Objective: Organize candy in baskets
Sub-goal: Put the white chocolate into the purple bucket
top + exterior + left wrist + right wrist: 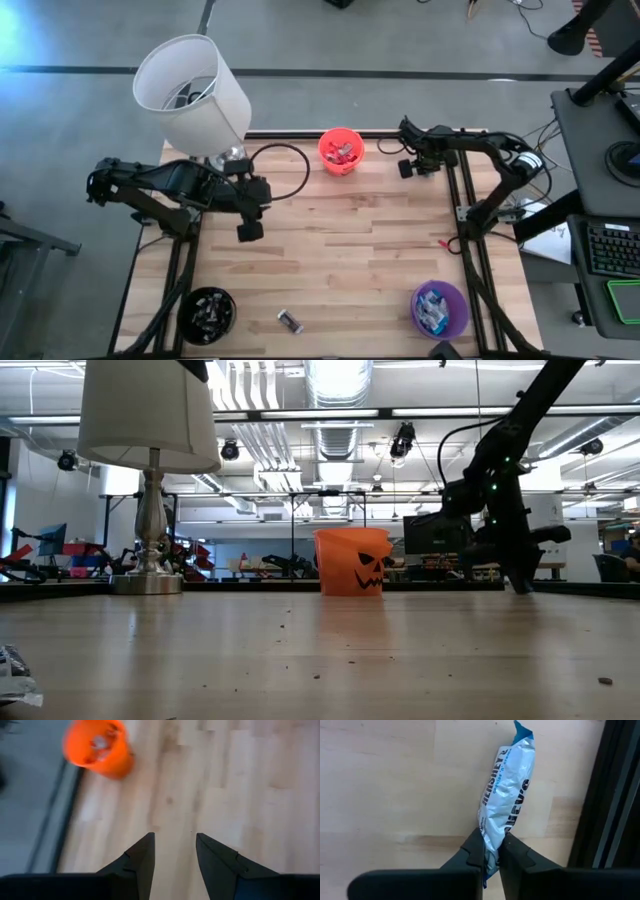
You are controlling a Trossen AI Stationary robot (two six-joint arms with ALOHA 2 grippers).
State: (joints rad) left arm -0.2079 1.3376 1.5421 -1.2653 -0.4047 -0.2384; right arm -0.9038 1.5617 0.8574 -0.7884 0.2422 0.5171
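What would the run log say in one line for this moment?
right gripper: shut on white-and-blue candy, table's back right | left gripper: open, empty | orange bucket: holds candy

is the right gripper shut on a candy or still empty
Shut on a candy: in the right wrist view the right gripper pinches the lower end of a silver-and-blue wrapped candy.

Candy on table [340, 240] between three baskets [340, 150]

Grey floor [80, 150], white lampshade [192, 88], ceiling light strips [330, 412]
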